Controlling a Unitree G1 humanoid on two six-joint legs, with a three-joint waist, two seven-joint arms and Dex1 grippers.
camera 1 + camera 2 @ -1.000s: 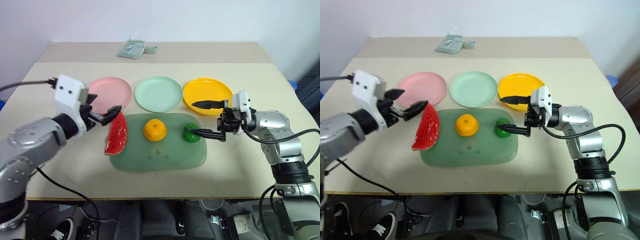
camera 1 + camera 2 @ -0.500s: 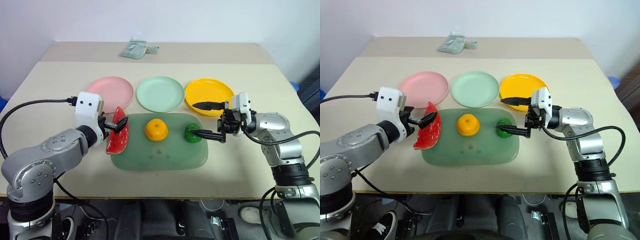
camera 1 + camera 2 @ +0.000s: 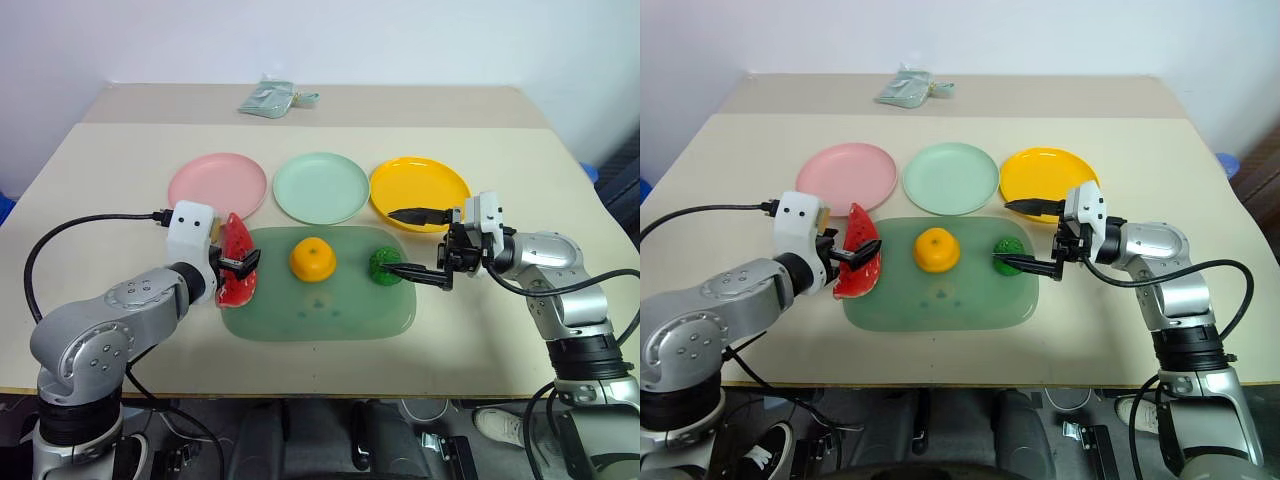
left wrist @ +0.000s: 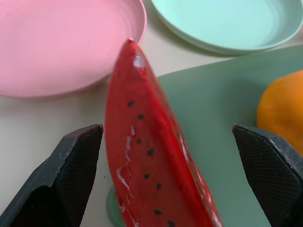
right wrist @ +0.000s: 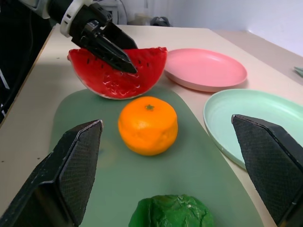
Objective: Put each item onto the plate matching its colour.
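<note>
Watermelon slice [image 3: 236,272] (black seeds, unlabelled)

Beige table [image 3: 78,285] against plain white wall [image 3: 330,40]; dark floor beneath.

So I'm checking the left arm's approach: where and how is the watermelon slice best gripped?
Probably across its thin flat faces, near the middle. The watermelon slice stands on edge at the green board's left end, narrow edge towards the left gripper, whose open fingers already flank it. Coming in from the robot's side, as now, looks right.
</note>
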